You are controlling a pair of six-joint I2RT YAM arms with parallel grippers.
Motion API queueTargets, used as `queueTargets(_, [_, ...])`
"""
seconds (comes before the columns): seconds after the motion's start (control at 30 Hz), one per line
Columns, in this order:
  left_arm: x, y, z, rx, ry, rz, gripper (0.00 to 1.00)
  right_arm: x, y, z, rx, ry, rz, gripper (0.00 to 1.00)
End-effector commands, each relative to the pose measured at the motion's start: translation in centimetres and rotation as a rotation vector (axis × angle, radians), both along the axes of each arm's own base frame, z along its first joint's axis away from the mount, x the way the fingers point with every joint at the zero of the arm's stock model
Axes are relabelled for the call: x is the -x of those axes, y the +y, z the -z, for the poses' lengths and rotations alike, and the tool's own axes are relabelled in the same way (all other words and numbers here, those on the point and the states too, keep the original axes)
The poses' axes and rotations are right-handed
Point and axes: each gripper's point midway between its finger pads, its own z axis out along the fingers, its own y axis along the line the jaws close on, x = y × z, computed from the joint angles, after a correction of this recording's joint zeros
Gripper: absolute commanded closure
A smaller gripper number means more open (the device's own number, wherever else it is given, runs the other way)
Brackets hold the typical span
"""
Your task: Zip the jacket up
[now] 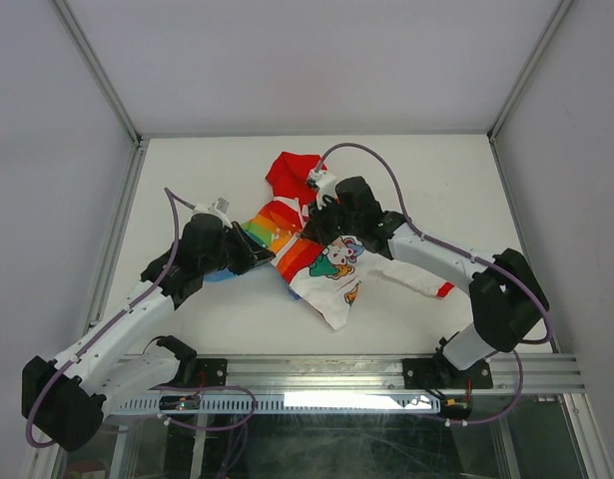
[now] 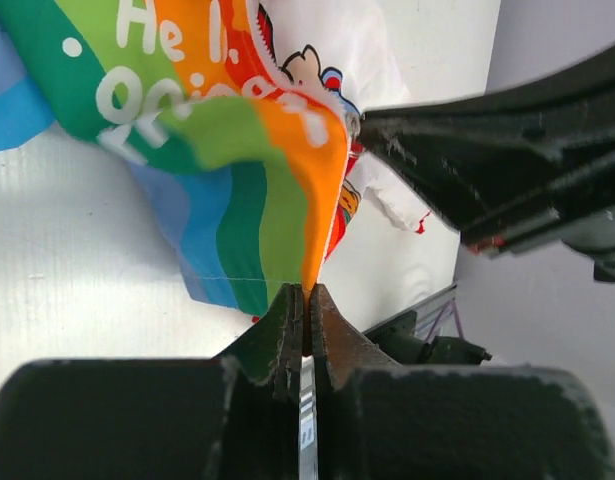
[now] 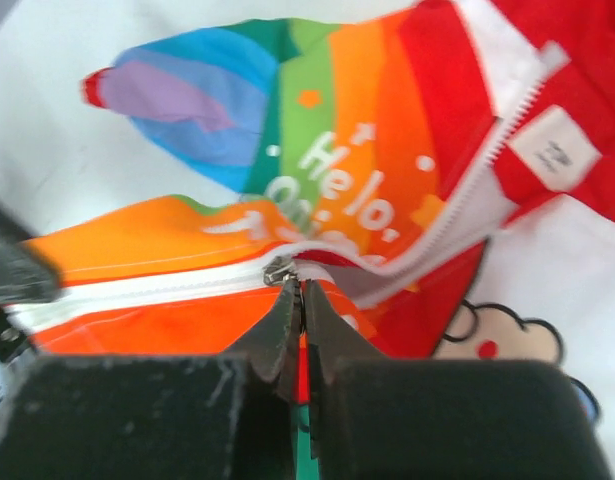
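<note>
The jacket lies crumpled on the table, red hood farthest, zipper partly open.

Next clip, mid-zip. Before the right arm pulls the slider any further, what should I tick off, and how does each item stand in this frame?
1. Left gripper shut on the rainbow edge of the jacket, as an anchor: ok.
2. Right gripper shut on the jacket right at the slider: ok.
3. Pull tab itself pinched, not just cloth: cannot tell, the closed fingertips hide it.
4. Zip joined behind the slider: ok, it runs as one white band.
5. Tooth rows ahead of the slider lined up to feed in: not ok, they spread wide apart and the nearer one curls.
</note>
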Motion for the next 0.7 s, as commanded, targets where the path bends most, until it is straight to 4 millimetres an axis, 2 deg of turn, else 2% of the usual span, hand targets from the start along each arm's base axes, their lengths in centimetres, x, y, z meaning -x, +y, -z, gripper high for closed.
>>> queueTargets(0.0, [1.6, 0.7, -1.5, -0.1, -0.046, 0.123, 1.0, -7.2, -6.5, 0.5, 0.162, -0.103, 0.29, 1.0])
queueTargets(0.2, [2.3, 3.1, -3.2, -0.238, -0.067, 0.115, 1.0, -12.2, -14.5, -0.1, 0.238, -0.134, 0.538, 1.0])
queueTargets(0.33, [1.9, 5.2, -5.0, -0.317, -0.093, 0.031, 1.0, -14.5, -19.7, -0.5, 0.26, -0.125, 0.686, 1.0])
queueTargets(0.53, [0.8, 8.2, -8.5, -0.427, -0.164, -0.087, 1.0, -16.1, -26.4, -2.4, 0.271, -0.146, 0.851, 1.0])
queueTargets(0.67, [-0.3, 10.1, -11.2, -0.507, -0.225, -0.165, 1.0, -16.1, -31.5, -5.3, 0.291, -0.191, 0.981, 1.0])
